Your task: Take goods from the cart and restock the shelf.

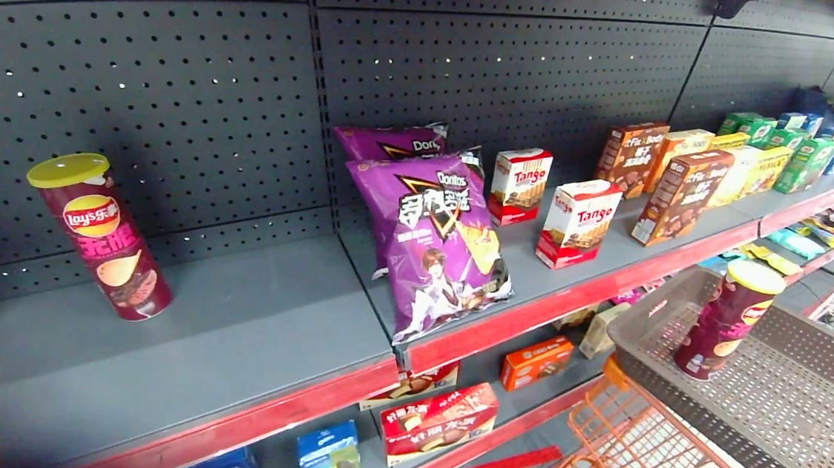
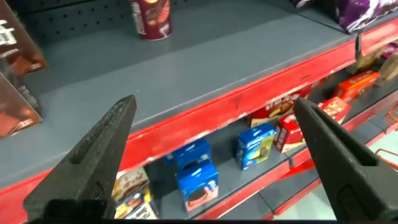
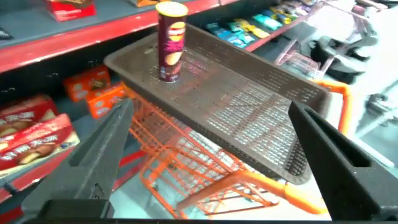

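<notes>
Chip can (image 1: 726, 321) upright in brown tray (image 1: 782, 411) atop orange cart (image 1: 624, 444), in front of shelf (image 1: 230, 338). Second can (image 1: 100, 235) upright on shelf, purple chip bags (image 1: 438, 243) and wafer boxes (image 1: 578, 223) further right. Left gripper (image 2: 214, 106) fingers released, empty, facing the shelf edge; right gripper (image 3: 211, 109) fingers released, empty, over the cart

Two chip cans (image 1: 99, 235), two purple chip bags (image 1: 438, 247), two wafer boxes (image 1: 576, 223)

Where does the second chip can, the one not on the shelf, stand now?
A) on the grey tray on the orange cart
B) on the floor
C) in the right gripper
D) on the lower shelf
A: the chip can stands upright on the grey tray that rests on the orange cart.
</notes>
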Tool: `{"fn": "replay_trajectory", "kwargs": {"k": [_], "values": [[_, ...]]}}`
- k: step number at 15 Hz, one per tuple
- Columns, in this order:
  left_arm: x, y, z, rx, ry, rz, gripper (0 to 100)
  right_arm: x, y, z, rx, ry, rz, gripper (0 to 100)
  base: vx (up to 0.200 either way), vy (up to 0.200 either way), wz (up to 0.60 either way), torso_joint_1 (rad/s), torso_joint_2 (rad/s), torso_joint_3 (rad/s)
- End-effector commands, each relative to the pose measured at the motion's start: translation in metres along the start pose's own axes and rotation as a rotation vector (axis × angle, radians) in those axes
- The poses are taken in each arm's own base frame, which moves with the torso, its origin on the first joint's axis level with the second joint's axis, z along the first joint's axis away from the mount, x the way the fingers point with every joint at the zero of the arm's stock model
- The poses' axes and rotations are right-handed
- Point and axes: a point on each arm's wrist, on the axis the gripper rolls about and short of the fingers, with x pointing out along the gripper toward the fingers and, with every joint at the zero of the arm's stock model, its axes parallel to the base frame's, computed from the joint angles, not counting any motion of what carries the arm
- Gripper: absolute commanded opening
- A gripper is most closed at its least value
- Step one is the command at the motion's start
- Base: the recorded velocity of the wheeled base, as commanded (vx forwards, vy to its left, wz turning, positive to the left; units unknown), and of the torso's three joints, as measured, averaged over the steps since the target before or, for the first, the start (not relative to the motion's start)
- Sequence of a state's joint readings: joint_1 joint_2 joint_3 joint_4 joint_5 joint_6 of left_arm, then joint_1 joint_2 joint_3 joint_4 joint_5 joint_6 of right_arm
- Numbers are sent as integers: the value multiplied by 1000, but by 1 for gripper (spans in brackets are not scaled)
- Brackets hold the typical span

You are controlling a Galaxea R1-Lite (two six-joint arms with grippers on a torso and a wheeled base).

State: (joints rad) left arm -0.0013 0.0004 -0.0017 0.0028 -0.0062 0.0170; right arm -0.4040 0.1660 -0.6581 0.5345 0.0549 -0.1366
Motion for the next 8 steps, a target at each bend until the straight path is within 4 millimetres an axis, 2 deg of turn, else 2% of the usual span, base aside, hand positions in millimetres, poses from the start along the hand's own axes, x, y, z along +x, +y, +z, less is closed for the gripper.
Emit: {"fn": "replay_trajectory", "kwargs": {"k": [1,4,8], "values": [[0,0,0,0,0,-2,100,1,0,0,-1,4,1,100,0,0,-600,2,7,2],[0,0,0,0,0,0,100,1,-1,0,-4,-2,18,100,0,0,-600,2,1,1],[0,0,0,3,-2,-2,100,0,-3,-1,-3,-6,36,100,0,0,0,0,0,0]]}}
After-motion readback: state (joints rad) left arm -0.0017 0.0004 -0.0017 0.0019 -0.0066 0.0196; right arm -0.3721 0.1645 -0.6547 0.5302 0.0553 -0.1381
